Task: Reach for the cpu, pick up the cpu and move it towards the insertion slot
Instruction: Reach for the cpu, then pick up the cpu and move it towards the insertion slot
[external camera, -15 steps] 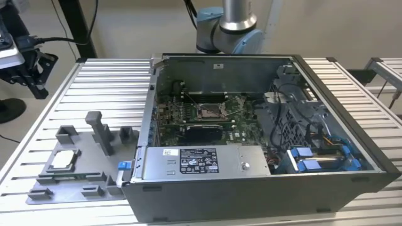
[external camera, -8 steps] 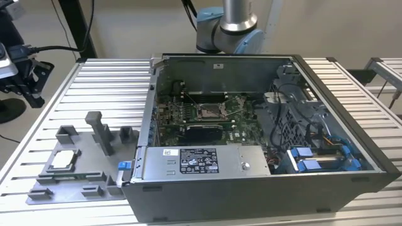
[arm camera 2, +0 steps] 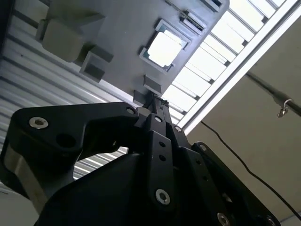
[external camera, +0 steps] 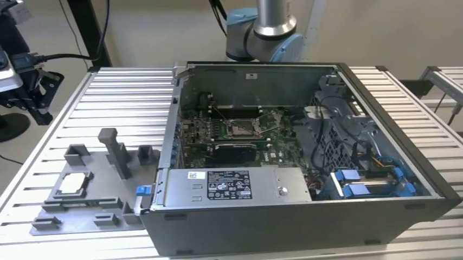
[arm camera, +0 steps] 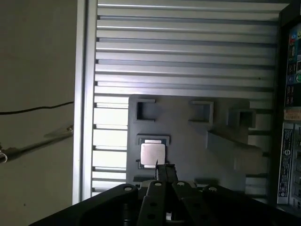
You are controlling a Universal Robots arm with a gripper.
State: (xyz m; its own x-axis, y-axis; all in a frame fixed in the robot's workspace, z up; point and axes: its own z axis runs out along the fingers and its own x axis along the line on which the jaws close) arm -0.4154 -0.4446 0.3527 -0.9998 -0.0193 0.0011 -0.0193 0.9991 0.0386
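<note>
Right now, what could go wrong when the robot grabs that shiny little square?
The cpu lies flat in a framed pocket of the grey tray, so the gripper might catch the frame or lose its hold.
The insertion slot sits deep inside the computer case; the cpu could bump its walls on the way.

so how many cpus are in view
1. The cpu lies in a pocket of the grey tray, on the exterior view's left of the case; both wrist views show it too. Another could be hidden in the case.
</note>
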